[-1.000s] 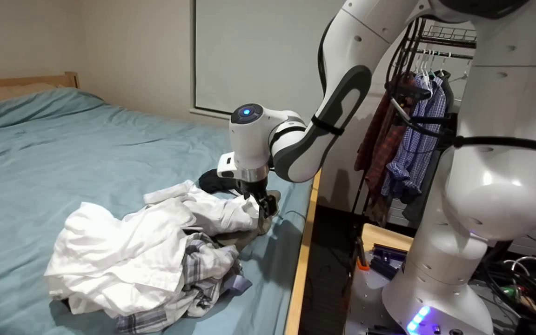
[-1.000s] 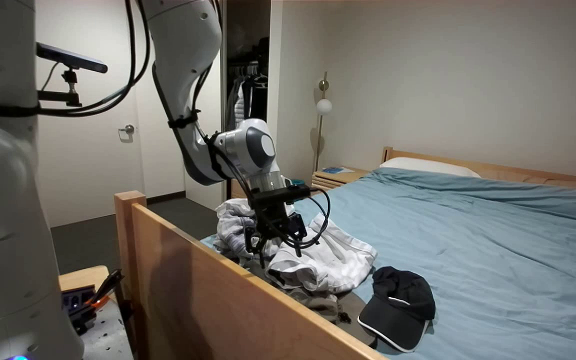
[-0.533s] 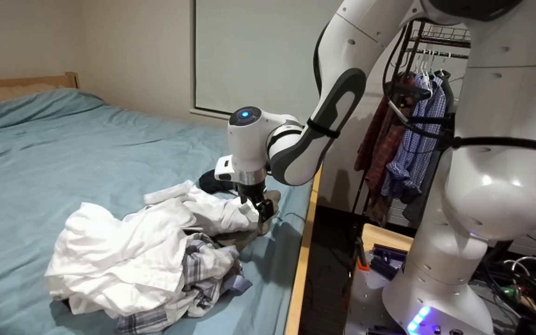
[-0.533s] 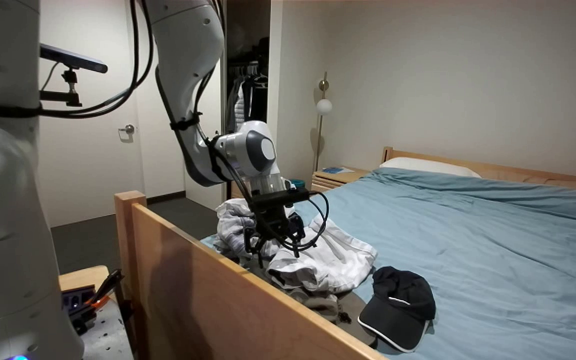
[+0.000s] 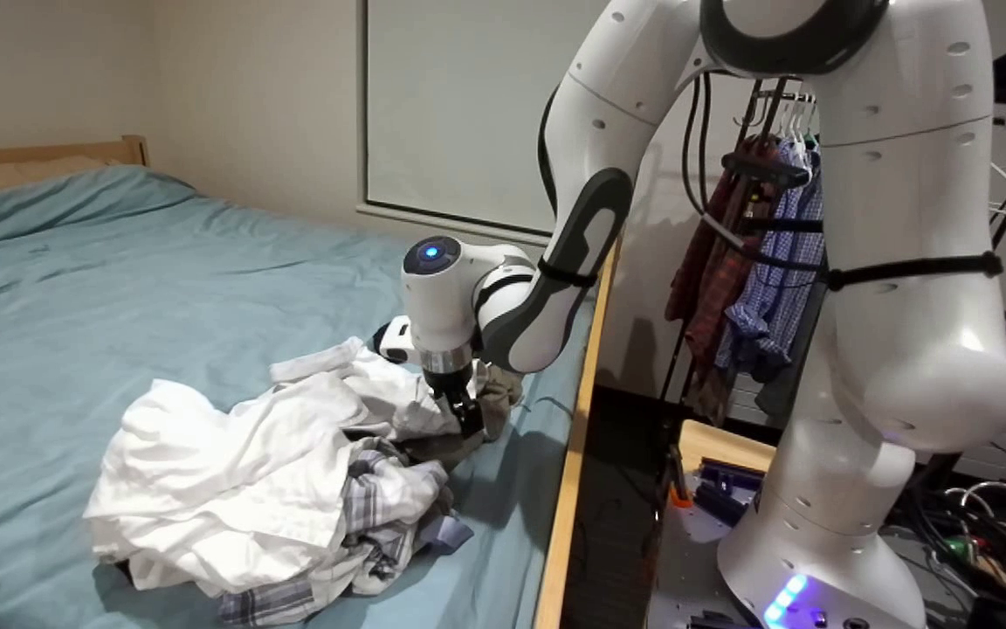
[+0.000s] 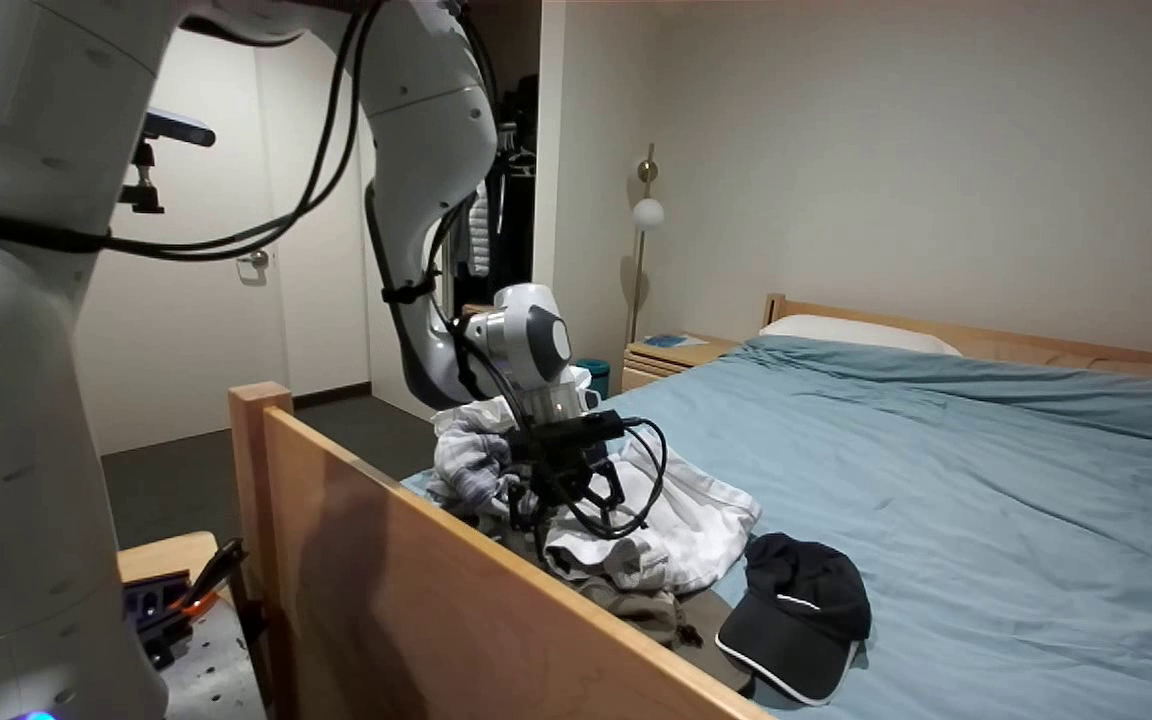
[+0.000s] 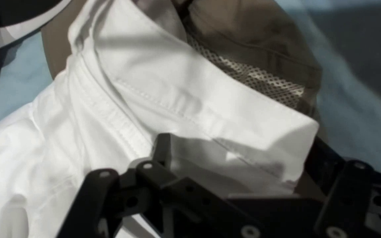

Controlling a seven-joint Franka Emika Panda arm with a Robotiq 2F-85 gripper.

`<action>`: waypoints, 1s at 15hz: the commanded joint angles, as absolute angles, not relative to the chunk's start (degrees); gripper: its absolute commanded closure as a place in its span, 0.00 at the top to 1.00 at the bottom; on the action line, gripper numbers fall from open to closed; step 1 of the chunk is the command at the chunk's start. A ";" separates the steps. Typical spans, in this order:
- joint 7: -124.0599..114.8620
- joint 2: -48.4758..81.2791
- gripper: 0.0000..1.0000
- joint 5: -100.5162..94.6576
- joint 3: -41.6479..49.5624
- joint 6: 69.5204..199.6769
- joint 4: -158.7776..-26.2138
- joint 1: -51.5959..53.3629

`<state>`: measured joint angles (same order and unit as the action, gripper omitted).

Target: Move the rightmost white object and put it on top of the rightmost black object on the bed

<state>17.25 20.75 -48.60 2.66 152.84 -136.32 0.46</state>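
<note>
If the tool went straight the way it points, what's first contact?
Likely the white cloth below the open tool. One finger shows beyond the cloth's edge in the wrist view, so might meet the brown hat; depth is unclear.

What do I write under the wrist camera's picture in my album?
Open gripper at the white cloth, black cap peeking in at top left.

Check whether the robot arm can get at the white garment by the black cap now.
Probably yes: in the wrist view the claw is open at the white garment, which shows between the fingers with nothing seen lying over that part. The brown hat partly underneath might get caught too.
</note>
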 commanded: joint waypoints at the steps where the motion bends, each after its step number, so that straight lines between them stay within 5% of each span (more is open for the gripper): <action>1: 5.95 25.31 1.00 -54.26 6.28 157.23 -131.88 2.31; 6: -11.15 28.94 0.97 -59.21 11.45 165.15 -127.38 4.76; 7: -12.97 29.53 0.74 -59.96 12.22 165.79 -126.85 5.26; 9: -16.24 30.44 0.70 -61.08 13.73 166.65 -126.03 6.48; 15: -19.98 29.88 0.32 -61.74 15.51 167.29 -126.52 8.55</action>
<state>-17.21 28.90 -59.98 14.26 165.12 -127.56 7.97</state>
